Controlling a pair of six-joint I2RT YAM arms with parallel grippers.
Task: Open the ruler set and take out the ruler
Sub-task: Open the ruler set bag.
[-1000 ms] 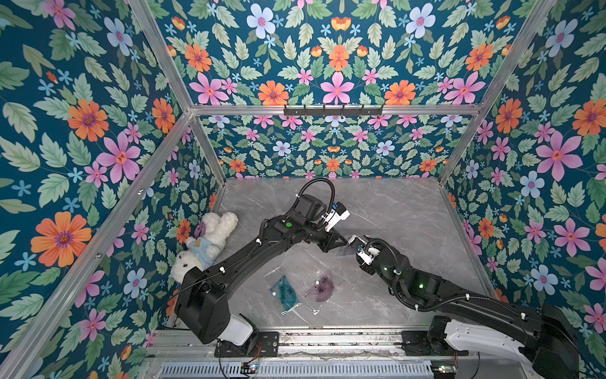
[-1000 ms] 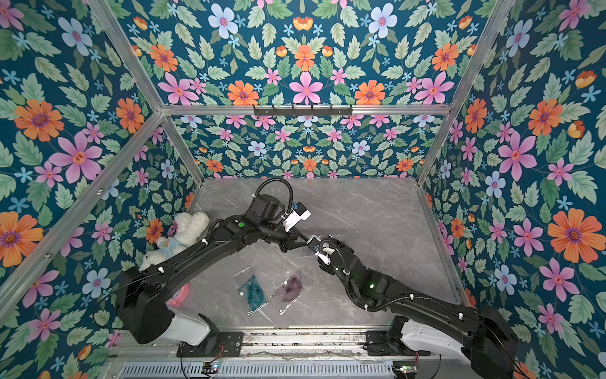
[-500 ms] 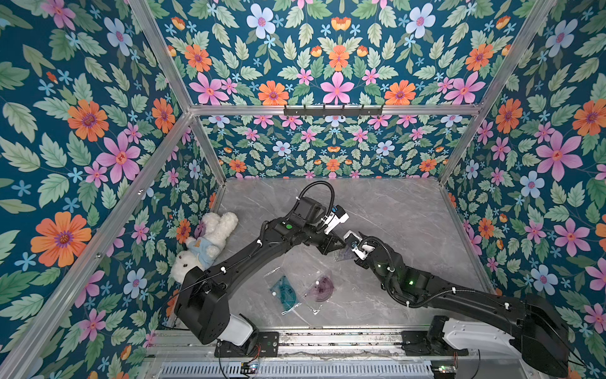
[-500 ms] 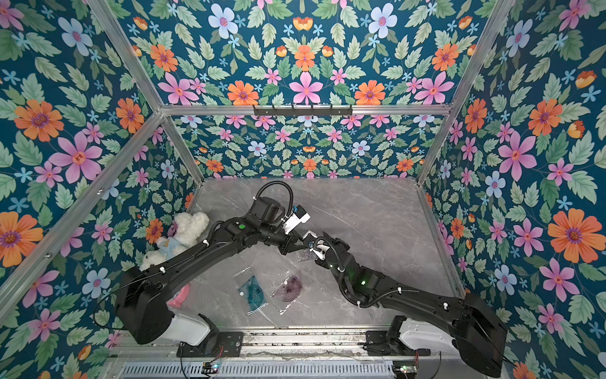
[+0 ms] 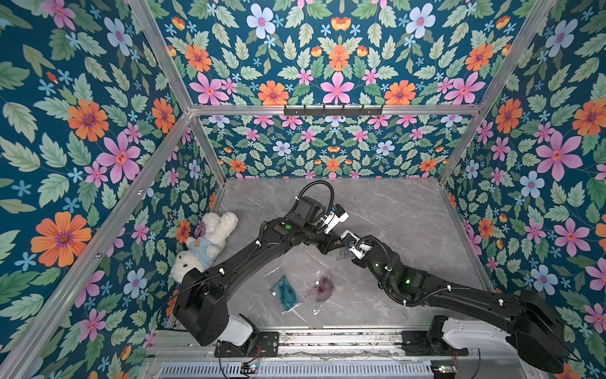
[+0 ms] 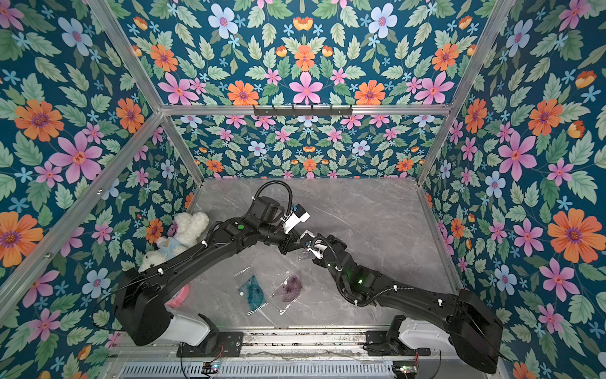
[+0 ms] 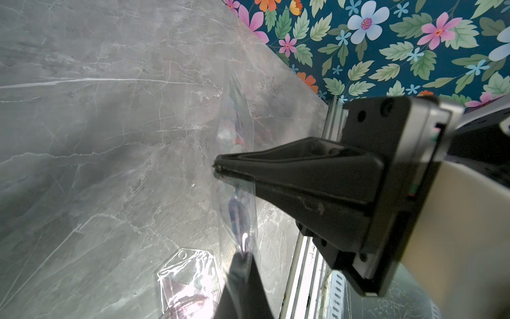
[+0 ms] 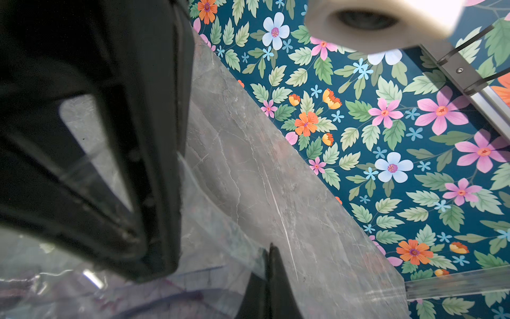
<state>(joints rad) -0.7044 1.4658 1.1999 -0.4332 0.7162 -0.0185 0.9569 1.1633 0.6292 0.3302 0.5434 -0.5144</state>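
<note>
From where I stand the job looks roughly midway. The clear ruler set pouch [image 7: 237,124] is held up off the tabletop [image 5: 393,213], near the middle of the frame in both top views. The left hand [image 7: 242,254] is pinched tight on one edge and the right hand [image 7: 218,167] is clamped on another. I can't tell whether it is open, and no ruler is drawn out yet. A teal set square [image 5: 284,290] and a purple protractor [image 5: 321,288] lie lower centre. I can read no writing anywhere.
</note>
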